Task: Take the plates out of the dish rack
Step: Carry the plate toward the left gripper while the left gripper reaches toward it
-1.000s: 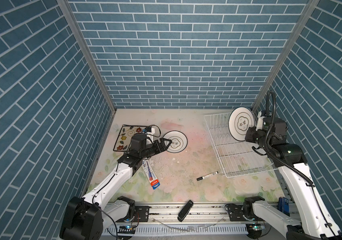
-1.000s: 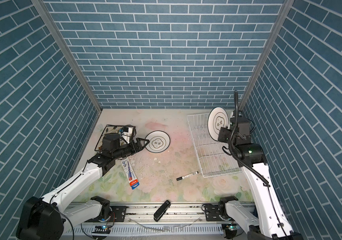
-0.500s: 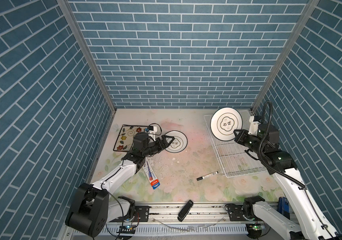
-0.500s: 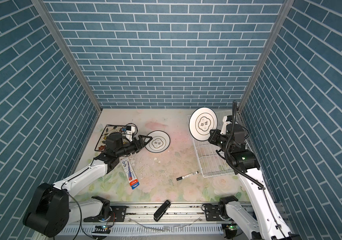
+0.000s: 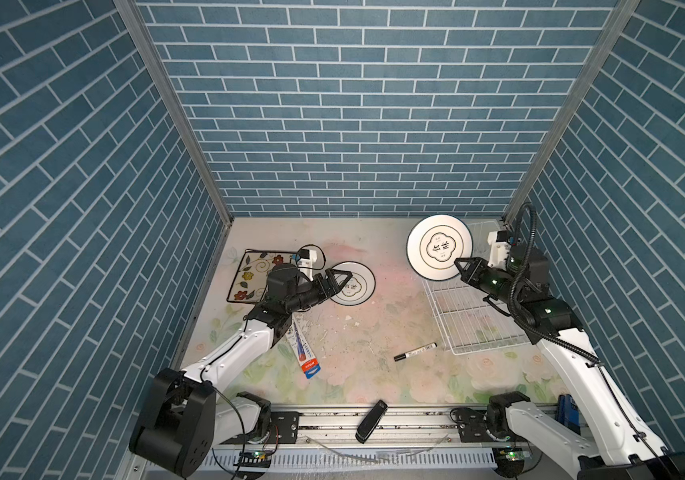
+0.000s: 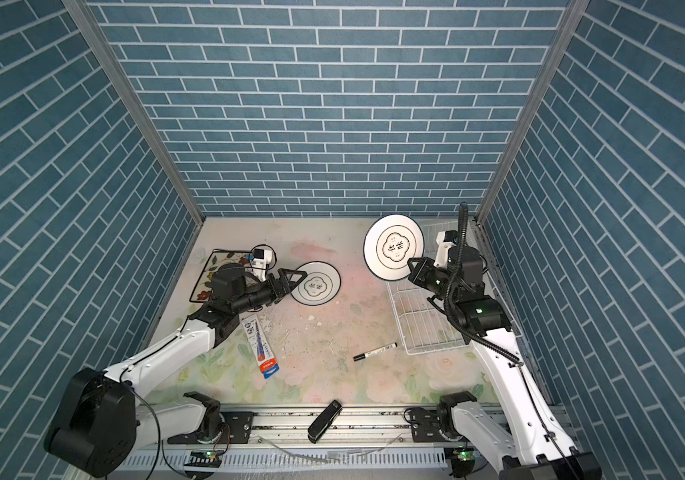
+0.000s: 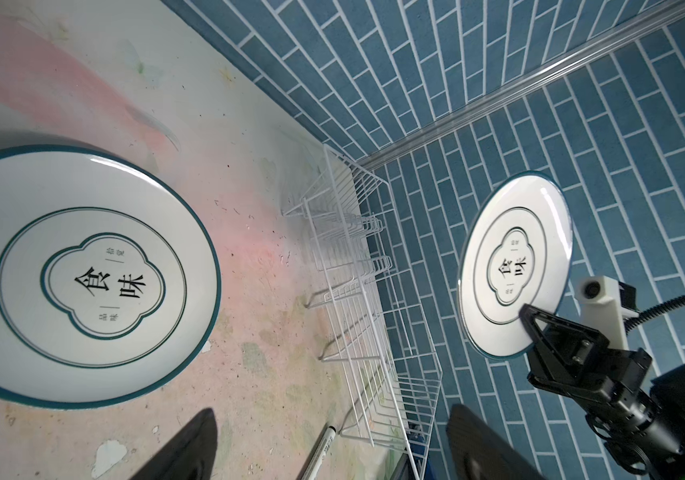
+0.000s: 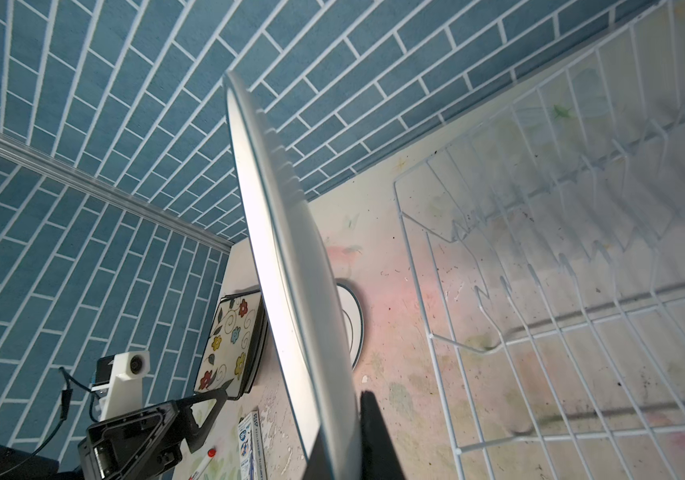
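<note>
My right gripper [image 5: 459,262] [image 8: 345,449] is shut on the lower rim of a round white plate [image 5: 440,247] [image 6: 394,247] with a dark rim. It holds the plate upright in the air above the far left corner of the white wire dish rack [image 5: 473,316] [image 8: 540,291], whose prongs hold no plates. A matching round plate [image 5: 352,283] [image 7: 83,274] lies flat on the table. My left gripper [image 5: 338,276] [image 7: 332,411] hovers open at that plate's left edge, holding nothing. A cream flowered square plate [image 5: 251,276] [image 8: 228,345] lies flat behind the left arm.
A toothpaste tube [image 5: 301,353] lies by the left arm and a black marker [image 5: 415,351] lies to the left of the rack's near left corner. White flakes litter the mat. A black object [image 5: 371,420] rests on the front rail. Blue brick walls close three sides.
The right gripper has carried the round plate left, past the rack's left edge. The left gripper stayed open by the table plate.
</note>
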`<state>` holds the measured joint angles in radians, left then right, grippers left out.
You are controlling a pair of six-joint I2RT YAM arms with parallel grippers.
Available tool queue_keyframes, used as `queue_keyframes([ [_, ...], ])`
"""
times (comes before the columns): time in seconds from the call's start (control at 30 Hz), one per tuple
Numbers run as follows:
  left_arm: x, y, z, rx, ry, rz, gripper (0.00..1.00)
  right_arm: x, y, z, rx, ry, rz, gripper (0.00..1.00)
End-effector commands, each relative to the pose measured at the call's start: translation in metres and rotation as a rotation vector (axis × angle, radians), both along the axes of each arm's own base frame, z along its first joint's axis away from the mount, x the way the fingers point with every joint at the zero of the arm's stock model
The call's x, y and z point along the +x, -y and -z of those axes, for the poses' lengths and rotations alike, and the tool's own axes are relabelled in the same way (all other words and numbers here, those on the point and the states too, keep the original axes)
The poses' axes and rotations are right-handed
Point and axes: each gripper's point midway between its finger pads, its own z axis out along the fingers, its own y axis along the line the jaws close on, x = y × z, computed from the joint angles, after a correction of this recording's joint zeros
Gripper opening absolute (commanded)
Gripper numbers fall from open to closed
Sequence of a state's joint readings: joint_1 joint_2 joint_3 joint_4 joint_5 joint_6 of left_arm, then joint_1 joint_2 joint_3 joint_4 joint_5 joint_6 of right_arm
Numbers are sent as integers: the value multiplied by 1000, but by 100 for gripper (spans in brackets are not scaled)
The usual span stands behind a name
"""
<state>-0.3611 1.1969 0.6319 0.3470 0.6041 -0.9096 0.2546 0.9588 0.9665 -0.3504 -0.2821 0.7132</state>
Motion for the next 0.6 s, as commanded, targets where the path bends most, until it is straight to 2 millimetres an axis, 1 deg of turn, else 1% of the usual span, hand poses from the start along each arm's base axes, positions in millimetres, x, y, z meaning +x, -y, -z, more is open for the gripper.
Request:
queue_keyframes([
  [0.0,-1,2,-25,14,88,14,89,3,-13,-10,100,32,-36,0],
  [0.07,-2,4,-29,19,104,27,89,5,-15,-6,108,28,-40,0],
  [0.23,2,3,-31,13,132,11,89,8,-21,7,145,-5,-55,0],
  [0.4,10,8,-37,-24,149,20,89,11,-29,19,164,-30,-67,0],
  [0.57,18,13,-35,-39,146,21,88,14,-41,30,171,-63,-99,0],
])
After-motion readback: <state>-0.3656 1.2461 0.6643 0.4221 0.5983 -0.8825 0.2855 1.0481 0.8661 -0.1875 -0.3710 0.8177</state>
